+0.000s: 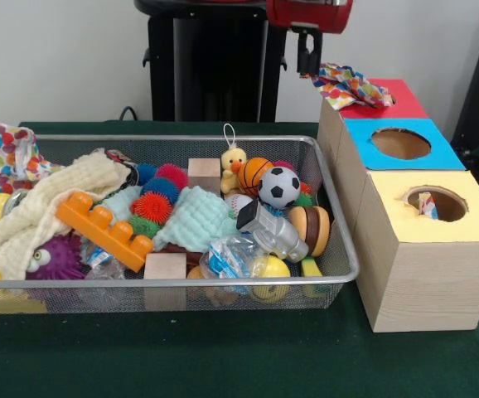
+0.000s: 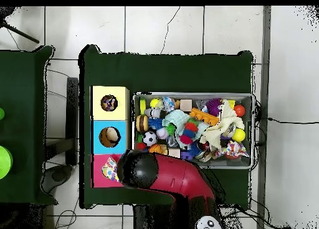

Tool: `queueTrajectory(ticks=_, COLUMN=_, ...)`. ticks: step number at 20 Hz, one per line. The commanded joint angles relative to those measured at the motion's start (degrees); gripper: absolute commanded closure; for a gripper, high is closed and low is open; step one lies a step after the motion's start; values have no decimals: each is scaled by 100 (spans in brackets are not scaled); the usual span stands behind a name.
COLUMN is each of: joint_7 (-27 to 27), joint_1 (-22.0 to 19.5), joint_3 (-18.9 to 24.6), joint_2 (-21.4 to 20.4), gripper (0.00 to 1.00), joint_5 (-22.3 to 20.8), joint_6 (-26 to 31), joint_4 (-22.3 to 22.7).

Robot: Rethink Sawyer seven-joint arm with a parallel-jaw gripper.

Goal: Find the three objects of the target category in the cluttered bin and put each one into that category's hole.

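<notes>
A: Count the boxes. B: Three in a row: red box (image 1: 389, 98), blue box (image 1: 401, 143), yellow box (image 1: 435, 214), each with one hole.

A: Contents? B: A patterned cloth (image 1: 351, 85) lies over the red hole, under the gripper (image 1: 309, 62); its fingers are closed. The wire bin (image 1: 337, 232) holds two wooden blocks, a soccer ball (image 1: 279, 186) and a second patterned cloth (image 1: 14, 153).

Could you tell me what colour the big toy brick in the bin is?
Orange; the toy brick shows best in the front view.
</notes>
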Motion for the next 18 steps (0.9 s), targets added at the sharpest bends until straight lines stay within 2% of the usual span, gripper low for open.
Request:
queueTrajectory(ticks=1, joint_7=634, joint_1=488, joint_3=389, joint_2=408, gripper=100, joint_5=-233, joint_6=-309, joint_4=73)
queueTrajectory(ticks=5, joint_7=972, joint_1=860, joint_3=177, joint_2=442, gripper=100, joint_5=-148, joint_6=-153, joint_4=-110)
queueTrajectory(ticks=10, joint_7=940, joint_1=932, joint_3=153, joint_2=394, gripper=100, joint_5=51, joint_6=-112, joint_4=-81)
queueTrajectory(ticks=14, joint_7=940, joint_1=941, joint_3=259, joint_2=227, gripper=100, joint_5=305, joint_6=-44, joint_4=130)
queueTrajectory(ticks=18, joint_7=842, joint_1=940, joint_3=289, joint_2=253, gripper=100, joint_5=243, joint_6=-532, joint_4=522)
